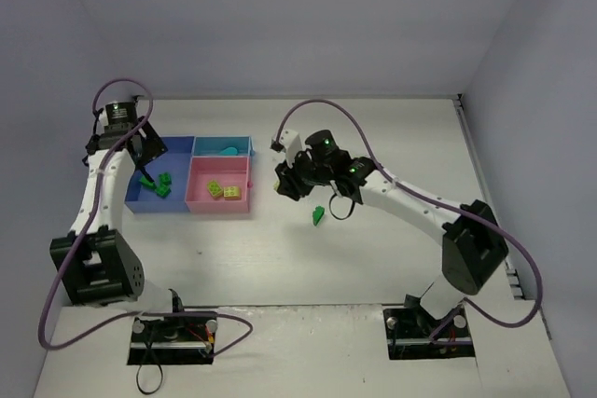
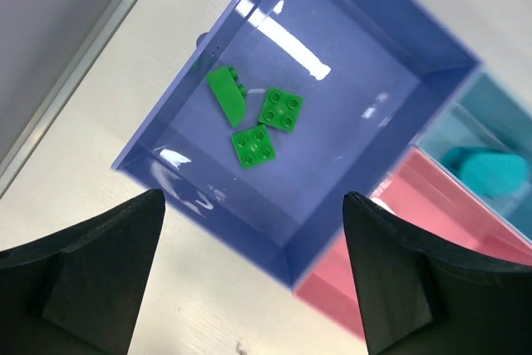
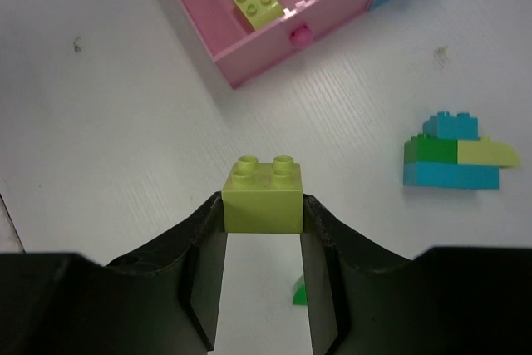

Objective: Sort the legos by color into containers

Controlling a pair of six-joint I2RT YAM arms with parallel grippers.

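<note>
Three dark green legos [image 2: 253, 145] lie in the blue tray [image 2: 349, 81]. My left gripper [image 2: 253, 195] hangs open over that tray's near corner with nothing between its fingers, also seen from above [image 1: 145, 160]. My right gripper [image 3: 263, 205] is shut on a yellow-green brick [image 3: 262, 197] held above the table, right of the pink tray [image 3: 274, 35]. Two yellow-green legos [image 3: 255, 2] rest in the pink tray. A teal lego [image 2: 490, 168] sits in the narrow light-blue tray [image 1: 210, 147].
A small stack of teal, green and yellow-green legos [image 3: 453, 155] stands on the table right of my right gripper. One loose green lego [image 1: 318, 215] lies under the right wrist. The three trays are joined at the back left.
</note>
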